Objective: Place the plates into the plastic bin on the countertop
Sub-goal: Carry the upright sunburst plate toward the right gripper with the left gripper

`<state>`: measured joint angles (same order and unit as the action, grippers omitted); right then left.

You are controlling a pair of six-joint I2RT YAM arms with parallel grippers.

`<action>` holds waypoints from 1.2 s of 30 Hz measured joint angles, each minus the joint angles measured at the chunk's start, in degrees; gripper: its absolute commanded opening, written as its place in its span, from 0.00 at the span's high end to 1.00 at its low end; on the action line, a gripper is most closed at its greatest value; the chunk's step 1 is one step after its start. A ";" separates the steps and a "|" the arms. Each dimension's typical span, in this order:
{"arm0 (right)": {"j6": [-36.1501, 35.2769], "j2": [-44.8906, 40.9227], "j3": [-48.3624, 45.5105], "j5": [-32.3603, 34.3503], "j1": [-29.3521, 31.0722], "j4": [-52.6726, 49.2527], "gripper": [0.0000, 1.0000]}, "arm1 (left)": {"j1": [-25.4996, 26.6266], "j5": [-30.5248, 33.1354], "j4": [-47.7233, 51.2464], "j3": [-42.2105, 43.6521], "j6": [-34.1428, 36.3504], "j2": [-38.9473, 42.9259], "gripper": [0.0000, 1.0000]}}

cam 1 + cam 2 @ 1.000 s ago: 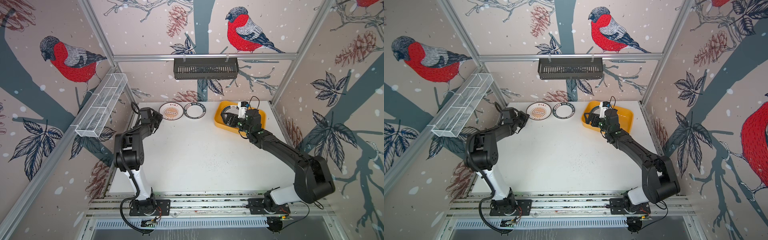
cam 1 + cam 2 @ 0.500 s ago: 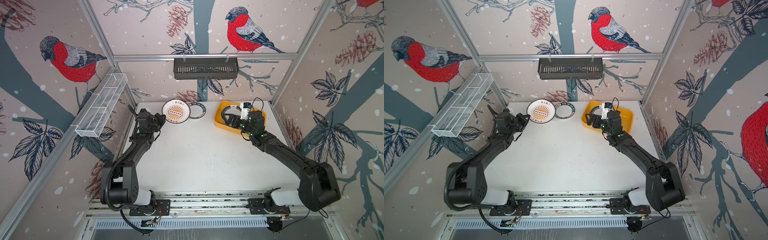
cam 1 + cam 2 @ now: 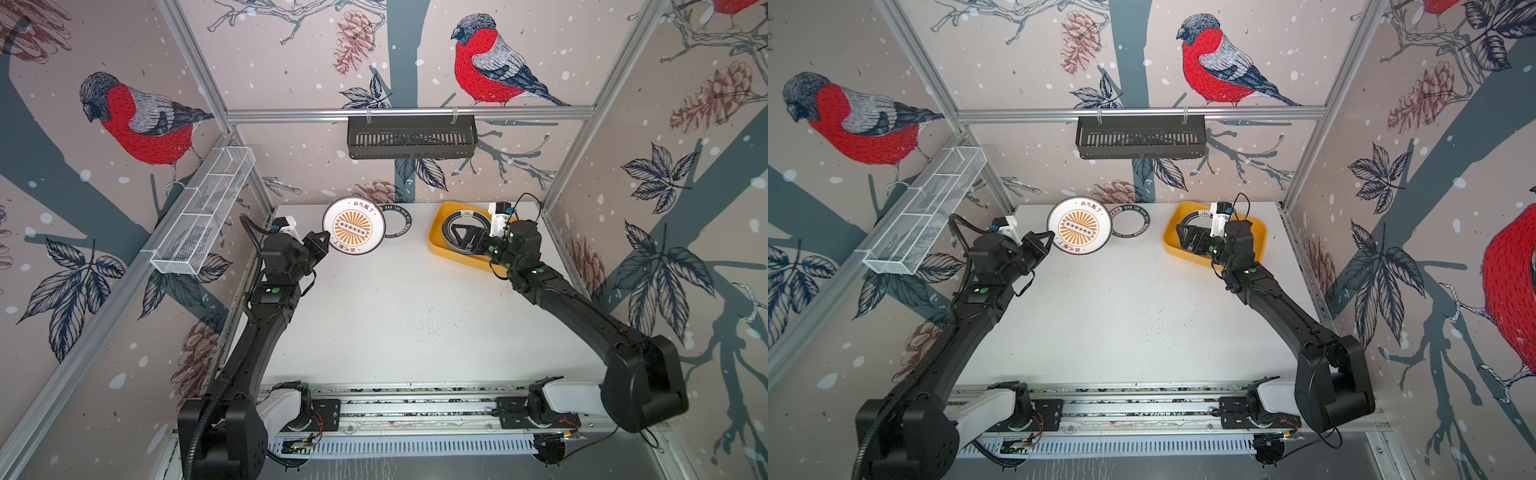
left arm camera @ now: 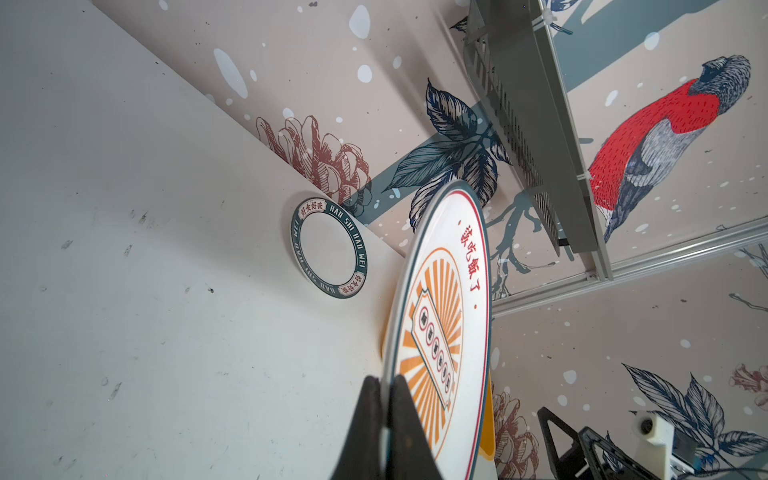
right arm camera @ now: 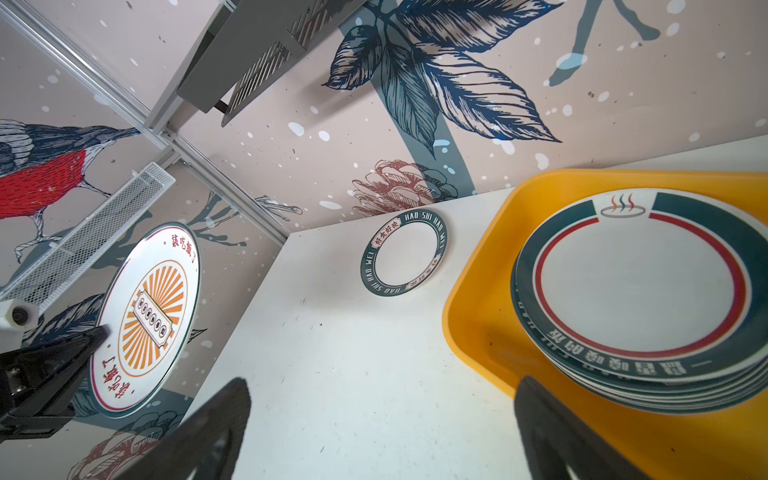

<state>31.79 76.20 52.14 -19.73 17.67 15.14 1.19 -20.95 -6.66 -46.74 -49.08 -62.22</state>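
Right fingers (image 5: 552, 432) wide, plates (image 5: 640, 286) in bin (image 5: 478, 316)

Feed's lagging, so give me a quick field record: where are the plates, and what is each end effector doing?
left end effector: shut on sunburst plate at its rim, plate tilted, off the countertop
right end effector: open, empty, over yellow bin
yellow bin: holds stack of plates
countertop: one lettered-rim plate, flat, outside bin
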 measured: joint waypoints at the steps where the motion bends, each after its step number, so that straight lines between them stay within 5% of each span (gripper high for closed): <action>1: 0.09 0.00 0.00 -0.92 0.00 0.07 0.00 | 0.13 -0.11 0.33 0.37 0.11 0.61 1.00; 12: 1.51 1.66 0.39 -10.34 0.22 3.74 0.01 | 3.89 -2.10 2.60 1.25 1.40 1.68 1.00; 22: 1.57 3.89 2.23 -14.56 1.42 4.59 0.04 | 11.47 -5.09 0.13 -2.80 2.62 -7.52 1.00; 36: 1.40 8.52 4.98 -14.78 2.99 1.42 0.27 | 16.24 -7.74 -4.35 -6.82 2.78 -14.62 1.00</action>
<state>33.19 84.73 57.12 -34.50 20.67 16.56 17.43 -28.69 -11.00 -53.56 -46.30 -76.84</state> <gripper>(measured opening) 0.752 0.075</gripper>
